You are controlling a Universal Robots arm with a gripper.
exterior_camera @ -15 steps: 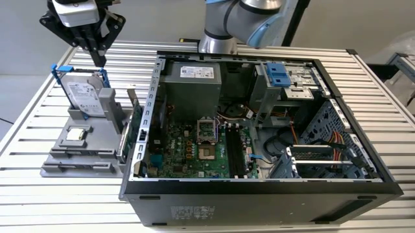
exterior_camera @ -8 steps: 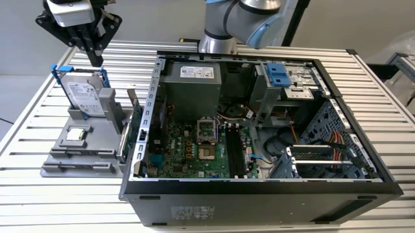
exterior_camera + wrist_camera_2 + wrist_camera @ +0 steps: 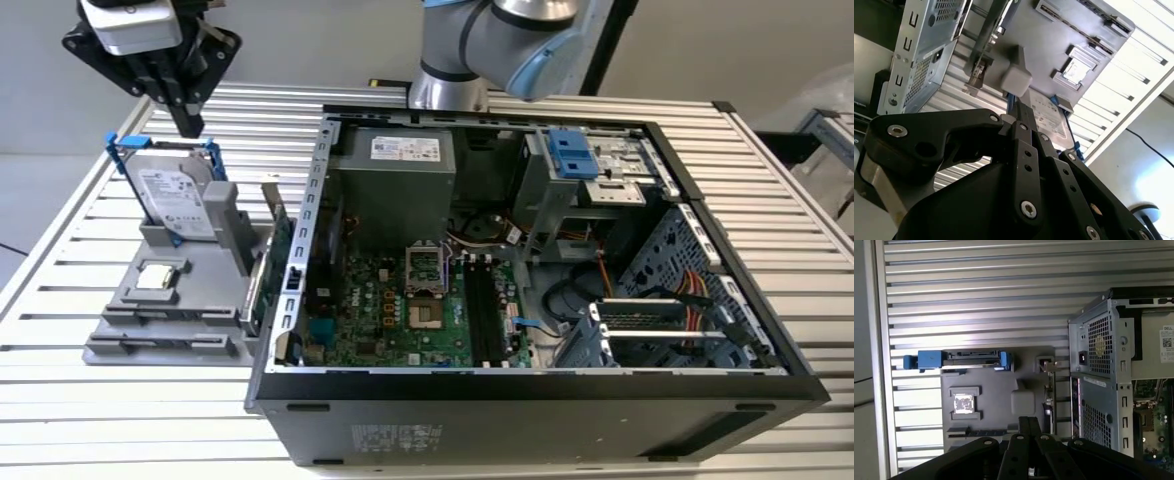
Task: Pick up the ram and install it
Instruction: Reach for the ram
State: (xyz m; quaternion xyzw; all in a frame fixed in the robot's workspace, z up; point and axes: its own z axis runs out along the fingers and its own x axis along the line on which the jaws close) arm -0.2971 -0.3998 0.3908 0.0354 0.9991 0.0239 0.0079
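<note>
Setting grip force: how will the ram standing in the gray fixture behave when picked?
The ram looks thin, flat and narrow, so it is probably light and stiff, yet likely fragile if bent. It stands on its long edge in the gray fixture beside the computer case, so a sideways push would probably tip it rather than slide it.

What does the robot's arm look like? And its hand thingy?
The arm is shiny silver tubes with light-blue caps on its joints. The gripper is black and chunky, with a pale grey block attached. Its fingers are flat black bars dotted with round silver screws.
</note>
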